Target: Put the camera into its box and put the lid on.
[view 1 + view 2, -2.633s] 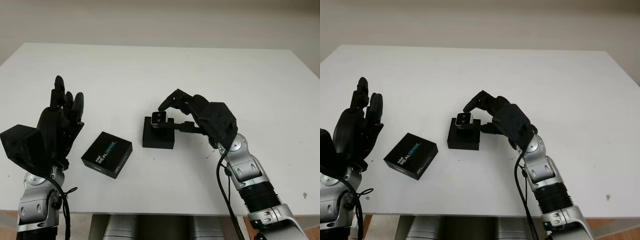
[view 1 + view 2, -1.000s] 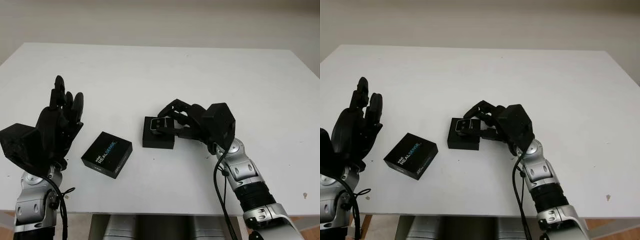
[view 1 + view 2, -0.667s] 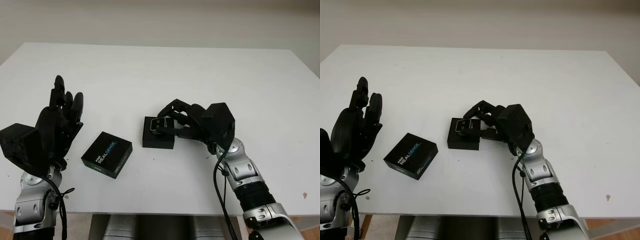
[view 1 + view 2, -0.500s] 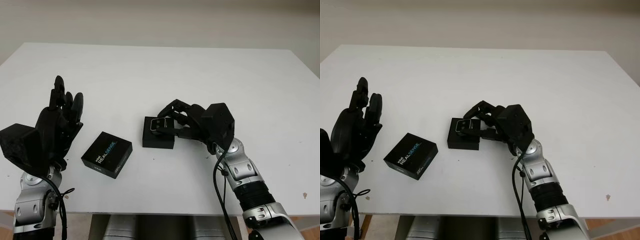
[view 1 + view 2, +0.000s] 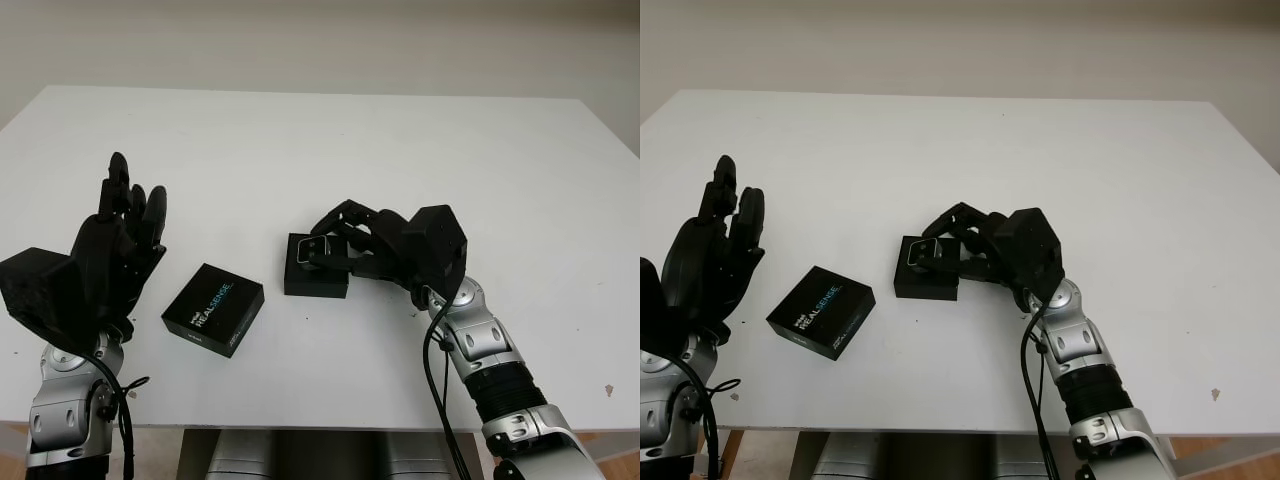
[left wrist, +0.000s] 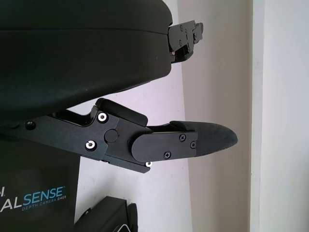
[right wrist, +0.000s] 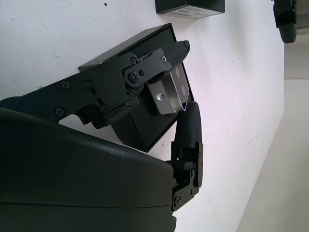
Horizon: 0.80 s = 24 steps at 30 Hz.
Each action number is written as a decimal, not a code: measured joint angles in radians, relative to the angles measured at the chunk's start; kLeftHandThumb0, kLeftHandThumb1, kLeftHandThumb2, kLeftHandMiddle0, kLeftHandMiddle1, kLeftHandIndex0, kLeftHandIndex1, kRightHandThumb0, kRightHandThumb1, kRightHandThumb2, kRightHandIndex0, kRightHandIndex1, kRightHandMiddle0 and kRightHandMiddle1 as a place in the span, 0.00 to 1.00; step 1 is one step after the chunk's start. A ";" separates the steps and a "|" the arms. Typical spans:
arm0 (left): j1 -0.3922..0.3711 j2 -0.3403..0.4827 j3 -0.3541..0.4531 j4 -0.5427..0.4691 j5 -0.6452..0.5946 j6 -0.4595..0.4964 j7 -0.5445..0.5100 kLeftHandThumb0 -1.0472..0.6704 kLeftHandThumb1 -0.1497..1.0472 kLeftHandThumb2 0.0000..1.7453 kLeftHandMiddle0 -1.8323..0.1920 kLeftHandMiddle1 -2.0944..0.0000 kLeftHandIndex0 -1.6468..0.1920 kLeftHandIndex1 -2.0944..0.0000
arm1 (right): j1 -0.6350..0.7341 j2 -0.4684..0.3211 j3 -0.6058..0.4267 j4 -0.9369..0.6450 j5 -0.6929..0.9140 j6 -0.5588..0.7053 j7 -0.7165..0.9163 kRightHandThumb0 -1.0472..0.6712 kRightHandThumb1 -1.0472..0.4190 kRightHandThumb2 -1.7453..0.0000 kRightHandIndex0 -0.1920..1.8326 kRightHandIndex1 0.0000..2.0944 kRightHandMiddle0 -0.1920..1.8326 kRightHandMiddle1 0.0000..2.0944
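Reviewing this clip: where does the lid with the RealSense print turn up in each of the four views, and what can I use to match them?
Left eye view: lid lies on the table, left of the open box.
Right eye view: lid lies left of the box, before the raised left hand.
Left wrist view: lid sits at a corner, lettering partly cut off.
Right wrist view: lid sits at the edge beyond the box.
Shared landmark: the box.

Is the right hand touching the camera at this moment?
Touching. The right wrist view shows the right hand with fingers pinching the silver camera over the open box.
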 measured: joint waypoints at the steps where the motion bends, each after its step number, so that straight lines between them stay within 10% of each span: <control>1: 0.000 0.000 0.000 0.000 0.000 0.000 0.000 0.21 1.00 0.25 1.00 0.98 1.00 1.00 | -0.001 0.000 0.002 0.001 -0.001 0.000 0.000 0.36 0.05 0.97 0.22 0.03 0.24 0.79; 20: 0.004 0.002 0.006 -0.009 -0.007 0.013 0.002 0.21 1.00 0.25 0.99 0.97 1.00 0.99 | -0.005 -0.009 0.024 0.045 -0.049 -0.091 -0.009 0.34 0.04 0.97 0.22 0.03 0.22 0.81; 24: 0.004 0.004 0.006 -0.009 -0.007 0.014 0.000 0.21 1.00 0.25 1.00 0.98 1.00 0.99 | -0.011 -0.050 0.079 0.029 -0.148 -0.125 -0.013 0.28 0.06 0.97 0.16 0.01 0.16 0.51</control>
